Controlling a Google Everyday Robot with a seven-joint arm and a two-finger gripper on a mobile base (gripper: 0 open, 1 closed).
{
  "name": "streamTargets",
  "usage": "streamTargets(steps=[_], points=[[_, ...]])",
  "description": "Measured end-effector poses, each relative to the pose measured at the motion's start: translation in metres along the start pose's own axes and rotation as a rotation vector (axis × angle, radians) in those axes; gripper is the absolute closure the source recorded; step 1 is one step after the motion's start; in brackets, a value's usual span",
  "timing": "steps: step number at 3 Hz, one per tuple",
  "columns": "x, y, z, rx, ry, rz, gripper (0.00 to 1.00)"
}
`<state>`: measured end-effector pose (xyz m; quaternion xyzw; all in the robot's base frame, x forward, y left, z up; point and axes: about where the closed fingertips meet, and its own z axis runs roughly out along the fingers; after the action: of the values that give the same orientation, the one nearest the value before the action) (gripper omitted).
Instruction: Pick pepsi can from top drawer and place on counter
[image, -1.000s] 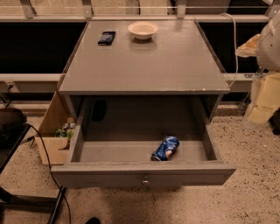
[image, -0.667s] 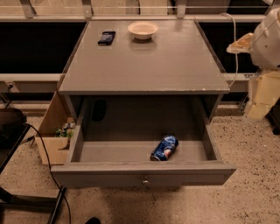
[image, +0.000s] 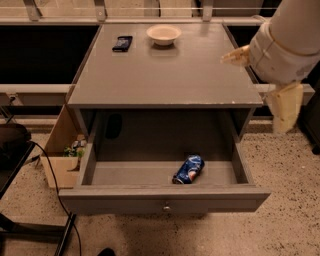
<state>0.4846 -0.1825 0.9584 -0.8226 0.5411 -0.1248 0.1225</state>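
The large flat matte grey counter (image: 165, 75) capped the cabinet; beneath it the wide shallow grey wooden top drawer (image: 160, 199) stood pulled out. Over the past second the white-armed gripper (image: 254, 94) had swung in from the right to hang above the counter's right edge, its tan fingers (image: 235, 56) spread apart and empty. The small blue metal pepsi can (image: 189, 170) lay unmoved on its side near the drawer's front, so the reach seemed barely begun.
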Motion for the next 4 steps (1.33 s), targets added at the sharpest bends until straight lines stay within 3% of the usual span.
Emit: streamTargets(steps=[1, 2, 3, 4], points=[[0.018, 0.008, 0.007, -0.032, 0.084, -0.100, 0.00], [0.009, 0.004, 0.006, -0.013, 0.081, -0.150, 0.00], [0.003, 0.001, 0.016, 0.007, 0.033, -0.272, 0.00], [-0.003, -0.003, 0.036, 0.016, -0.063, -0.424, 0.00]])
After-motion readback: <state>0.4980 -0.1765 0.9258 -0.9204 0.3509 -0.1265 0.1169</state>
